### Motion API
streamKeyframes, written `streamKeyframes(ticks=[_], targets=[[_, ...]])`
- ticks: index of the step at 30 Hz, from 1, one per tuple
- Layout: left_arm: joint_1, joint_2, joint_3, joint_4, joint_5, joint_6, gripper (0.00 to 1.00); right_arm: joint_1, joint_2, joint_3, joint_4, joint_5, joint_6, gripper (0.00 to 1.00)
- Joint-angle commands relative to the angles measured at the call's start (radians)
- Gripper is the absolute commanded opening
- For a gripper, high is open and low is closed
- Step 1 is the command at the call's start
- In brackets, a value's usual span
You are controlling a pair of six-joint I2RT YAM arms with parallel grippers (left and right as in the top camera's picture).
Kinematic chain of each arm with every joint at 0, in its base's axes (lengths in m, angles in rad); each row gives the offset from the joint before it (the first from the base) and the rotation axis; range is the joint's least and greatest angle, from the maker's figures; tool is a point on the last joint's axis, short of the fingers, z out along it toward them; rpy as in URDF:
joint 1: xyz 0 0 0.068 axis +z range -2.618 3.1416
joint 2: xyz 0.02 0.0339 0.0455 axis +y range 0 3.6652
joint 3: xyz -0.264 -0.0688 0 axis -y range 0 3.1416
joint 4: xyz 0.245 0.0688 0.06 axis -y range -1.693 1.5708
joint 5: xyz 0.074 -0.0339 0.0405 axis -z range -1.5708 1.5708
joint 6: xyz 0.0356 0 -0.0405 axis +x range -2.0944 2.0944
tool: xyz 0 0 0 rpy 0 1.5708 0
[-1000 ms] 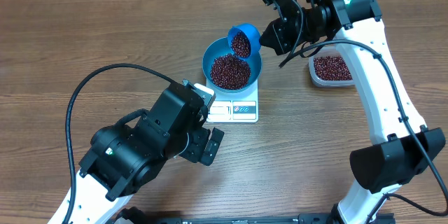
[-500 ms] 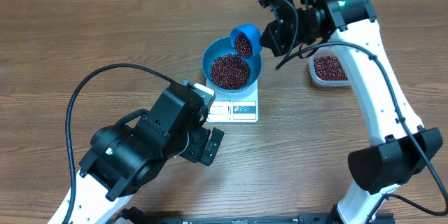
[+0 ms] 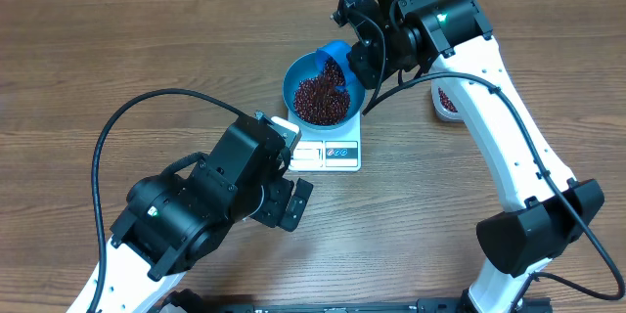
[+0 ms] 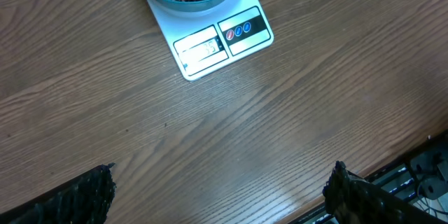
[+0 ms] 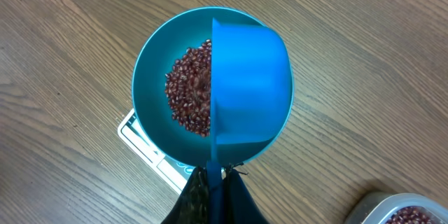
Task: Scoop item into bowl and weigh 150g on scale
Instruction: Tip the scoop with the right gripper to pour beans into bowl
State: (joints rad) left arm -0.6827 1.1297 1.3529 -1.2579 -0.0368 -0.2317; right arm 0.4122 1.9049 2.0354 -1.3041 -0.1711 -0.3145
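A wooden tabletop (image 4: 280, 126) is shown with a white scale (image 4: 217, 42) near its middle. A deep blue bowl (image 5: 150, 91) is stood on the scale, covering its far part. A heap of dark red beans (image 5: 189, 98) is held in the bowl. A small blue scoop (image 5: 252, 84) is tipped over the bowl's right side, mouth down, with its underside turned to the wrist camera. Its thin handle is clamped between the closed fingers of the right hand (image 5: 213, 182). The left hand (image 4: 220, 192) is held above bare tabletop on the scale's display side, fingers spread wide with nothing between them. A clear tub (image 5: 369, 208) with more beans is partly seen to the right, well apart from the bowl. The display cannot be read

The beans are judged small, hard and light. They are loose enough to pour, roll and bounce, so they are better taken by scoop than pinched. The scoop is judged stiff and light, and is best gripped at the handle. The bowl looks smooth and merely rests on the scale, so it could be shifted by a knock; its rim would be the place to be held
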Motion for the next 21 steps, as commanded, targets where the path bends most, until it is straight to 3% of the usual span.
streamKeyframes(ticks=[1, 21], targets=[[0.002, -0.004, 0.012, 0.001, 0.004, 0.015, 0.99, -0.003, -0.033, 0.025, 0.007, 0.014, -0.003, 0.04], [0.002, -0.004, 0.013, 0.001, 0.003, 0.015, 0.99, 0.031, -0.033, 0.025, -0.008, 0.014, -0.039, 0.04]])
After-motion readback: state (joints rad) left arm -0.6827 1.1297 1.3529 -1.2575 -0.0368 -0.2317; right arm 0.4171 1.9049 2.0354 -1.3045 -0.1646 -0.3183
